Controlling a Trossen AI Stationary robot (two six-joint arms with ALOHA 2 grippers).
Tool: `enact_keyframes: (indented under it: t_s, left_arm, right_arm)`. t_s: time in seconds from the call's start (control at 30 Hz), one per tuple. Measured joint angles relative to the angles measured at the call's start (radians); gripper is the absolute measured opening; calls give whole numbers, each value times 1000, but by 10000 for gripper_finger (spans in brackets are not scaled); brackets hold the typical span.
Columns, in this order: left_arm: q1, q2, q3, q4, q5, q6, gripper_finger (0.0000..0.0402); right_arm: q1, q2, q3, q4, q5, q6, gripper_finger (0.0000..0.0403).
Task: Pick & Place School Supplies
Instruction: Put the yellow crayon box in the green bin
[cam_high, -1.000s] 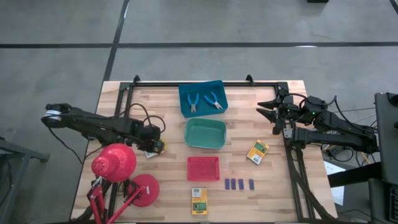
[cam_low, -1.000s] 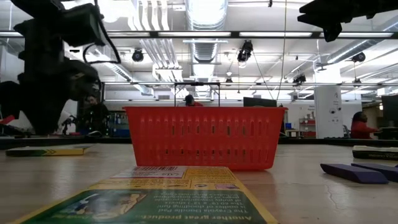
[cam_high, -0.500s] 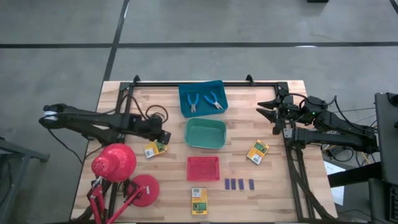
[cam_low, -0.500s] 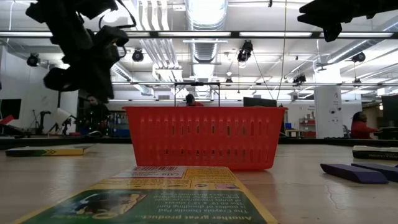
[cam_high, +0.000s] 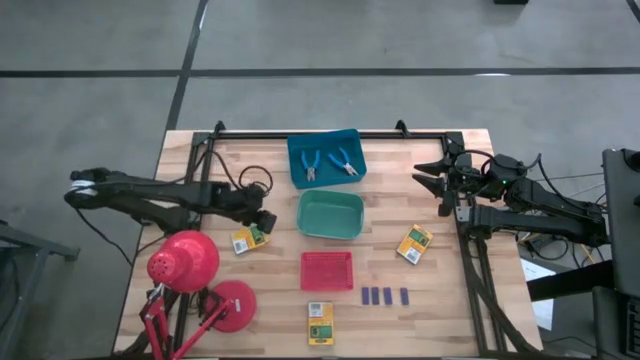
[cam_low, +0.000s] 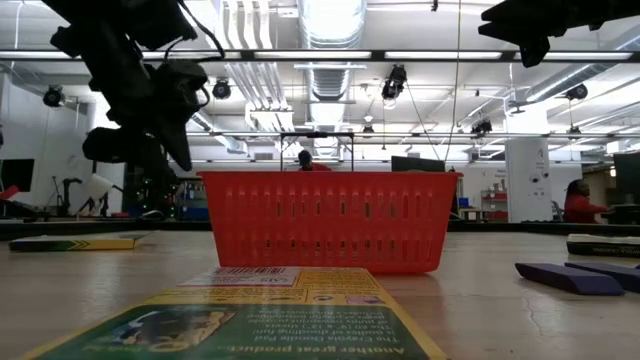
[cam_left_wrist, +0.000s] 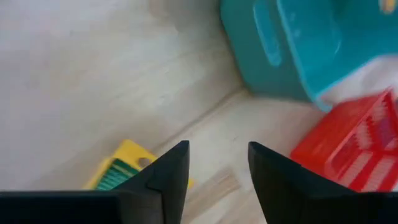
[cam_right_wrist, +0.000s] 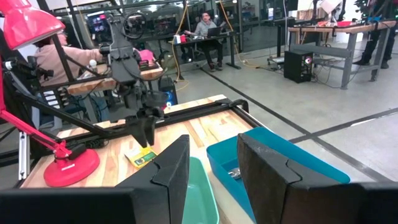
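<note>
Right, trays first: the blue tray at the far side of the worktop has both blue-handled pliers lying inside it. The green tray just in front of it shows nothing inside from above, and the same goes for the red tray nearer the front. Out on the bare wood, one yellow-and-green box lies just beside the left claw, a second box lies to the right of the trays, and a third box lies at the front edge. Four dark blue blocks line up in a row right of the red tray. The left claw hangs above the wood with fingers parted and nothing between them, the box just below. The right claw hovers high at the worktop's right side, fingers partly spread, gripping nothing. A red desk lamp stands at the front left corner.
</note>
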Motion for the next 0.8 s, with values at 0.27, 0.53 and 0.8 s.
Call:
enact_keyframes:
  t_s: [0.27,0.53,0.8]
  left_arm:
    - [115,-1,-39,-23,216,145,168]
    - [333,-1,-123,62,493,331,168]
    - [458,4,-136,62,558,513,168]
  right_arm:
    - [0,0,0,0,0,0,128]
    - [0,0,0,0,0,0,128]
    - [0,0,0,0,0,0,128]
